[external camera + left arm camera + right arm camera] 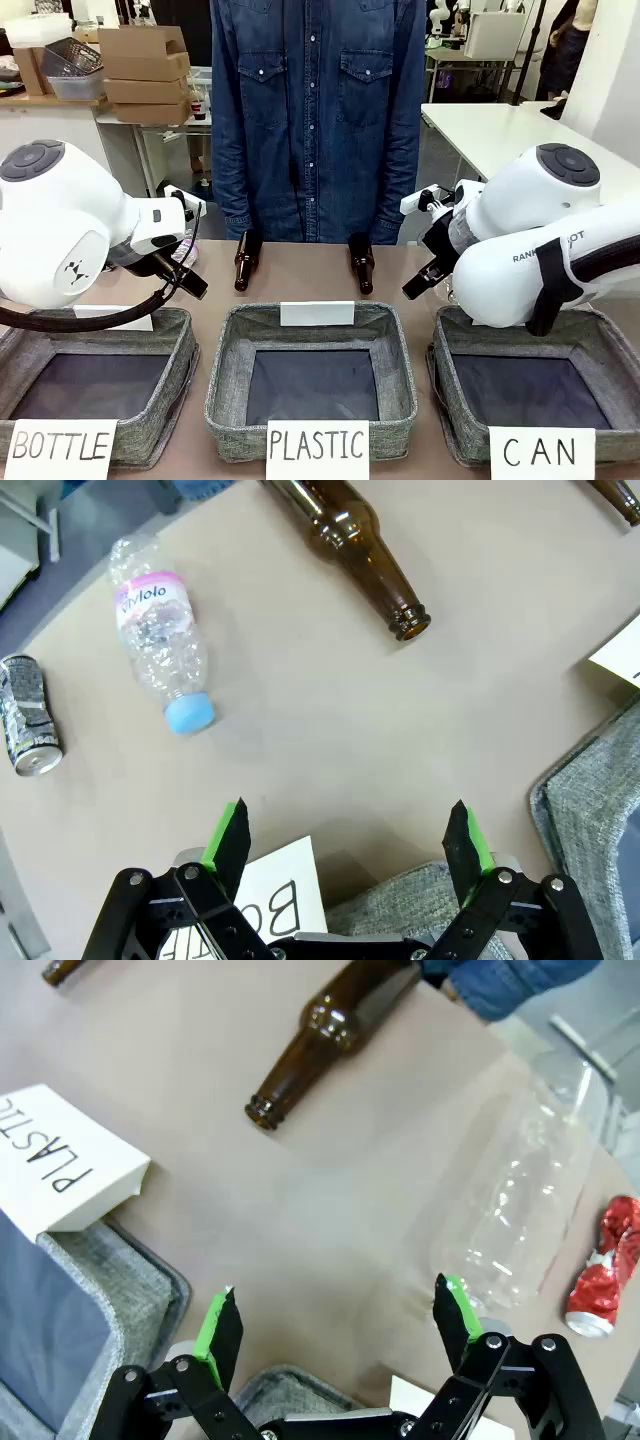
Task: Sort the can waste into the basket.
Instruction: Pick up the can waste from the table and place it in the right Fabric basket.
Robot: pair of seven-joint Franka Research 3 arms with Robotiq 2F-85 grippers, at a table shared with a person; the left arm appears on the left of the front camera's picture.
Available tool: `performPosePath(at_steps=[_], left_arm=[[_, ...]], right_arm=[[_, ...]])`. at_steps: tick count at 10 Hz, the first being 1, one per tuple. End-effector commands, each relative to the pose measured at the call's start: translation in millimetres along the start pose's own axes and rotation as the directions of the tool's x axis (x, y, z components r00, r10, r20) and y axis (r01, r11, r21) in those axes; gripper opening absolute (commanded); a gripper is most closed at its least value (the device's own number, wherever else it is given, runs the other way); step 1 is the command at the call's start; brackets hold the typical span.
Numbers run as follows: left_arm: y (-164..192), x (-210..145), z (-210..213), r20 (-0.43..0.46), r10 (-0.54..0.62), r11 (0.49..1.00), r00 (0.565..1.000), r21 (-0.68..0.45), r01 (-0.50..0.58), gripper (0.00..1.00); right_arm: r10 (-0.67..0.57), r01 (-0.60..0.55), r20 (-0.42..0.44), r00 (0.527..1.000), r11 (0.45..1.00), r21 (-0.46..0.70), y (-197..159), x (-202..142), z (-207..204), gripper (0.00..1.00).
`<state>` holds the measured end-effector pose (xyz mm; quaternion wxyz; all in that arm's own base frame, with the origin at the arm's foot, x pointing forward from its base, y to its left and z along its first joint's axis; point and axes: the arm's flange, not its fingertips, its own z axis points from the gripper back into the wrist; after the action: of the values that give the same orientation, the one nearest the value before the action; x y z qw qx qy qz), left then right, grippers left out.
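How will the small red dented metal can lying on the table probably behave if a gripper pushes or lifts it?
The small red dented metal can lies on its side, so a push may roll it, though unevenly because of the dents. It looks thin-walled and crumpled, so probably light and easy to crush further.

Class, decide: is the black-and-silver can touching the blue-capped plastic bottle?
Apart. The left wrist view shows a strip of bare table between the can and the bottle.

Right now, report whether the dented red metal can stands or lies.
Lying on its side: the dented red metal can rests lengthwise on the tabletop, silver end showing, beside the clear plastic bottle.
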<state>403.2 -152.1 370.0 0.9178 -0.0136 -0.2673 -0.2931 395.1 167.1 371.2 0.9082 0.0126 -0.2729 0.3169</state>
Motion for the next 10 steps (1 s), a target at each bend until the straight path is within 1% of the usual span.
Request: performPosePath(at_steps=[1,10], left_arm=[[0.0,0.0,0.1,0.000,0.000,1.000,1.000,0.000,0.000,1.00],[0.0,0.0,0.1,0.000,0.000,1.000,1.000,0.000,0.000,1.00]], right_arm=[[0.000,0.000,0.000,1.000,1.000,0.000,0.0,0.0,0.0,1.00],[0.000,0.000,0.000,1.000,1.000,0.000,0.0,0.0,0.0,1.00]])
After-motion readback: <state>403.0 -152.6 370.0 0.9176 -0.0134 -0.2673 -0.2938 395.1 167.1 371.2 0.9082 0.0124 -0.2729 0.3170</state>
